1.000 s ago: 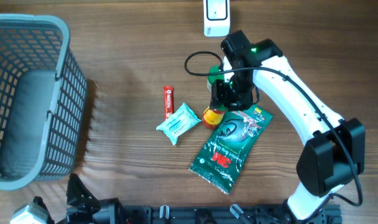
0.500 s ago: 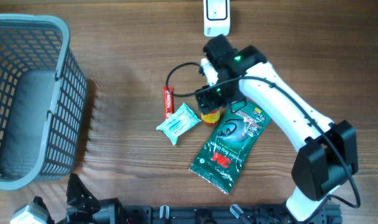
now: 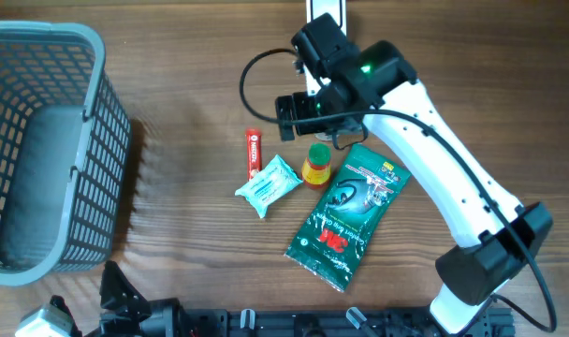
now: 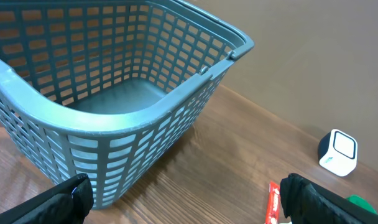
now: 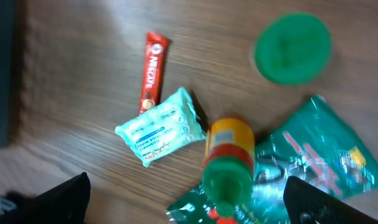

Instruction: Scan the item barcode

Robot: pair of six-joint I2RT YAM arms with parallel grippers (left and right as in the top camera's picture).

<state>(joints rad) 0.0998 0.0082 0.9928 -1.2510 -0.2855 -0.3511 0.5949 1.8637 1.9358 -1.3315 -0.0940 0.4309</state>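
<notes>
Looking at the right tool (image 5: 188, 199): fingers spread wide, nothing gripped between them, hanging above the wooden tabletop (image 3: 191, 84) clear of every item. Directly under it, roughly centred between the fingers in the right wrist view, is the small yellow bottle with a red band and green cap (image 5: 229, 149). The bottle is upright. In that view its green end overlaps the edge of the green foil 3M pouch (image 5: 326, 149), which lies flat below the tool toward one finger. On the bottle's other side, touching or nearly so, is the pale teal wipes packet (image 5: 161, 127). Just beside that packet, farther out from the tool, is the thin red Nescafe sachet stick (image 5: 153, 71). There is also a green round disc (image 5: 293, 48) on the wood under the tool, off toward one finger and apart from the bottle.

At the far tabletop edge sits the white boxy barcode scanner (image 4: 338, 152). In the overhead view it is behind the right wrist, mostly hidden by the arm, and well apart from the bottle.

The left tool (image 4: 189, 199) is also spread wide and holds nothing, raised at the near edge. The grey-blue plastic mesh basket (image 4: 114, 112) is right in front of it. The red stick and scanner show farther off, toward its right finger.
</notes>
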